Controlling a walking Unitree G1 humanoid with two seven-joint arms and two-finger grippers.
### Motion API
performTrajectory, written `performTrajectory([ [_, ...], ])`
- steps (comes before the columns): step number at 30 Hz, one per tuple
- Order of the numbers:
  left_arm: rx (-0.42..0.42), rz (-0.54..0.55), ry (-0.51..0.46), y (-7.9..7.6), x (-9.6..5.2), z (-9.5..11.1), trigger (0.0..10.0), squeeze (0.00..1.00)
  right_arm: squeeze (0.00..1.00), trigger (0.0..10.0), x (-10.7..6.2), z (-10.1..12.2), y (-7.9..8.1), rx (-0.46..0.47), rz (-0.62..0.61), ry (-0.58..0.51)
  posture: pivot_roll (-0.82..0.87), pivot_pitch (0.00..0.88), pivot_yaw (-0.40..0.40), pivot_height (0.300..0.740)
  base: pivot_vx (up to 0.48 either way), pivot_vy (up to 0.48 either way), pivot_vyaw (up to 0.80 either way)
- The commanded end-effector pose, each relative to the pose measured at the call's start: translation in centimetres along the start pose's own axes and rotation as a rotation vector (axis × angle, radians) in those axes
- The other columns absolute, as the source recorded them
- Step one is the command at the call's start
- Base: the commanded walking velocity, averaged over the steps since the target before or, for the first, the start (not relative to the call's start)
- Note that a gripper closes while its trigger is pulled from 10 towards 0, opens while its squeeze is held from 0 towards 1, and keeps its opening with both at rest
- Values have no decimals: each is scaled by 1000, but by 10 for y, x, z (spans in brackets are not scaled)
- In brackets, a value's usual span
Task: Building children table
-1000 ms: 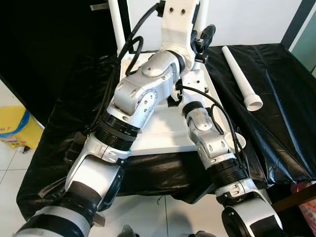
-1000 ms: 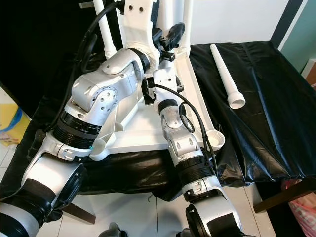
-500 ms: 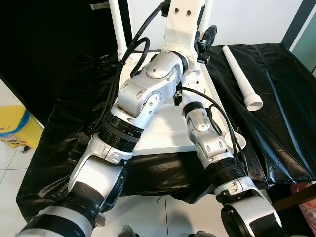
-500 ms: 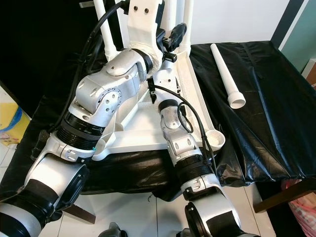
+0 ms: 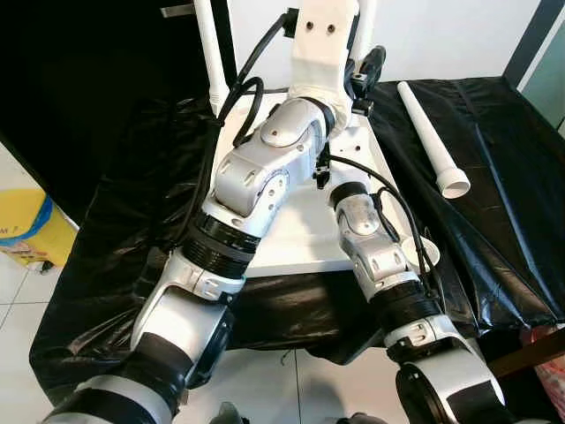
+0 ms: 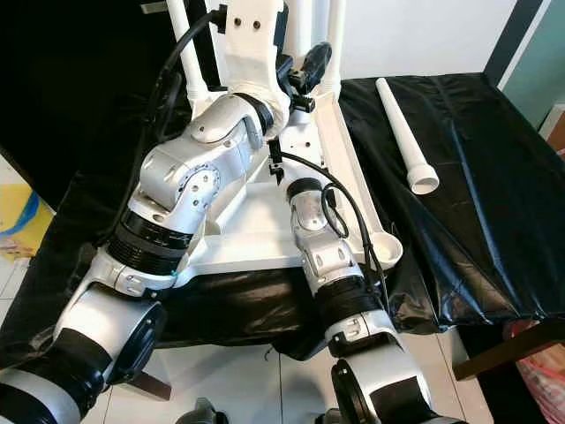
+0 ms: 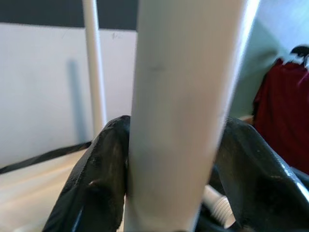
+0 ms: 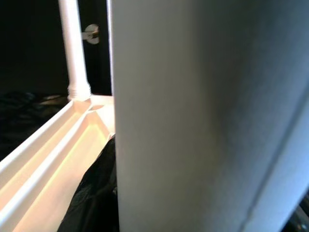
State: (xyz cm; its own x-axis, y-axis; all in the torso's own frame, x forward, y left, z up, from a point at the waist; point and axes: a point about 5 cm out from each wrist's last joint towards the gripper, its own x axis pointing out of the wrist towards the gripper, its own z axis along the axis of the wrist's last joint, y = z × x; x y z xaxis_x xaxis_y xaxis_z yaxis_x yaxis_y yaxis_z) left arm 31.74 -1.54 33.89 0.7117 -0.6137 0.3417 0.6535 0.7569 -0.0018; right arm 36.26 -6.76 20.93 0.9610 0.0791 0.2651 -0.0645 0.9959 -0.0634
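An upturned white tabletop (image 5: 300, 238) lies on a black-draped surface. A white leg (image 5: 209, 53) stands upright at its far left corner. My left arm reaches across to the far side, and in the left wrist view my left gripper (image 7: 174, 159) is shut around an upright white leg (image 7: 183, 96). My right gripper (image 5: 369, 66) is over the middle of the tabletop. In the right wrist view the white leg (image 8: 203, 121) sits very close, with a black finger (image 8: 96, 193) pressed against it. A loose white leg (image 5: 430, 137) lies on the cloth to the right.
Black cloth (image 5: 494, 194) covers the whole work surface and hangs over its front edge. A yellow bin (image 5: 26, 234) stands on the tiled floor at the left. A red garment (image 7: 285, 111) hangs in the background.
My left arm has shifted farther over the tabletop, its elbow moving right and slightly toward me. The right arm and the legs stay about where they were.
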Motion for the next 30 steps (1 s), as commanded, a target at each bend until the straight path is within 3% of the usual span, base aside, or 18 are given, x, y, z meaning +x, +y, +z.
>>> performTrajectory([
  [1,13,-142,-39,-12,-2,5,10000,1000,0,10000,2,2,-1,5,-5,8,-70,44,40,740,0,0,0],
  [2,35,-144,-49,-12,-3,6,10000,1000,0,10000,2,2,-3,5,-10,9,-70,42,37,740,0,0,0],
  [3,50,-141,-54,-12,-3,6,10000,0,0,10000,2,1,-5,8,-16,12,-73,42,37,740,0,0,0],
  [9,52,-136,-81,-10,-7,6,10000,0,0,10000,0,-2,-13,27,-44,37,-76,42,36,740,0,0,0],
  [13,18,-141,-153,-9,-16,12,10000,0,0,10000,-1,-9,-18,120,-46,98,-86,41,34,740,0,0,0],
  [16,-23,-135,-147,-5,-25,3,10000,0,0,10000,-2,-10,-28,172,-38,103,-93,38,35,740,0,0,0],
  [22,-66,-103,-153,7,-36,-4,10000,0,0,10000,-6,-12,-42,162,-6,108,-98,32,33,740,0,0,0],
  [30,24,-29,-59,32,-53,-34,10000,0,0,10000,-16,-10,-76,99,-53,67,-102,30,34,740,0,0,0],
])
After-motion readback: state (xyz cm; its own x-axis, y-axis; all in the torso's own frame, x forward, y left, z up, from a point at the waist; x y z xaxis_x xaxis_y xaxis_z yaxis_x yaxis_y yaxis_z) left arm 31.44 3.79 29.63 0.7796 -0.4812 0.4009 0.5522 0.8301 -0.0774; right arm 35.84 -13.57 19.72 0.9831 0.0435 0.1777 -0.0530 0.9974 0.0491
